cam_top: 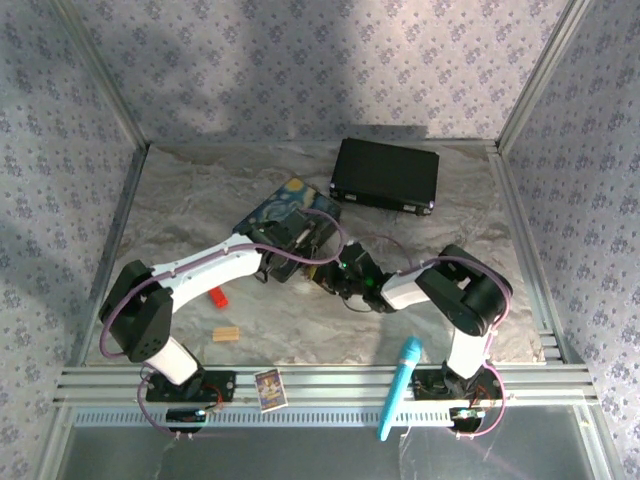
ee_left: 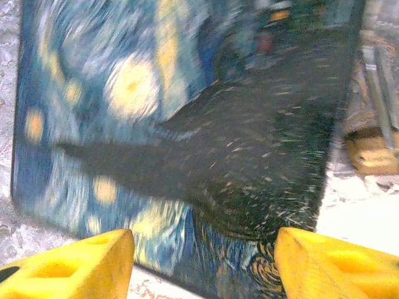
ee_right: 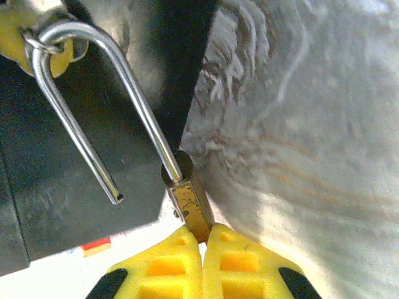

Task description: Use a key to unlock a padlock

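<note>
My right gripper [ee_right: 202, 233] is shut at the bottom end of the small brass body of the padlock [ee_right: 190, 205]. Its silver shackle [ee_right: 124, 68] stands open, one leg seated in the body and the other hanging free. A metal piece loops the shackle's bend at the top left; the key is out of view. In the top view my right gripper [cam_top: 335, 280] sits mid-table, close to my left gripper [cam_top: 300, 245]. My left gripper [ee_left: 202, 249] is open, its yellow fingers [ee_left: 81, 265] spread over the painted tin [ee_left: 156, 124]. The padlock [ee_left: 374, 152] shows at that view's right edge.
The painted tin [cam_top: 285, 205] lies behind the grippers and a black case [cam_top: 385, 173] at the back. A small red block [cam_top: 217, 296] and a tan wooden block [cam_top: 226, 334] lie front left. A teal tool [cam_top: 400, 385] and a card [cam_top: 270, 388] rest on the front rail.
</note>
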